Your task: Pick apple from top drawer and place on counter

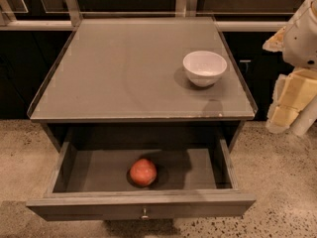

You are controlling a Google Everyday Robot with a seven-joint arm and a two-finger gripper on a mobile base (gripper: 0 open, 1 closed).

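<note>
Speckled stone floor (pixel 20 148) surrounds a dark cabinet carrying the large flat grey matte counter (pixel 114 73).

Below the counter's front edge the wide, shallow, dark grey-brown wooden top drawer (pixel 99 205) stands pulled out, with a small round metal knob (pixel 144 213) at its front centre.

The small round red-orange apple (pixel 143 172) lies on the drawer floor near the middle, close to the front wall, untouched.

A white round ceramic bowl (pixel 204 67) sits on the counter, towards the right.

The cream-and-white gripper (pixel 286 110) hangs at the far right, beside the counter's right edge and well apart from the apple. Whether the jaws are spread or closed cannot be told. The white robot arm (pixel 304 29) rises above it and runs out of view.

Step judged: the reach for the apple, not yet begun.

- Approach: descend from above, between counter lip and drawer front, clear of both.
- Grasp: straddle the apple at its widest and close gently, since round fruit may roll.
- Placement: the bare left of the counter, away from the bowl.
</note>
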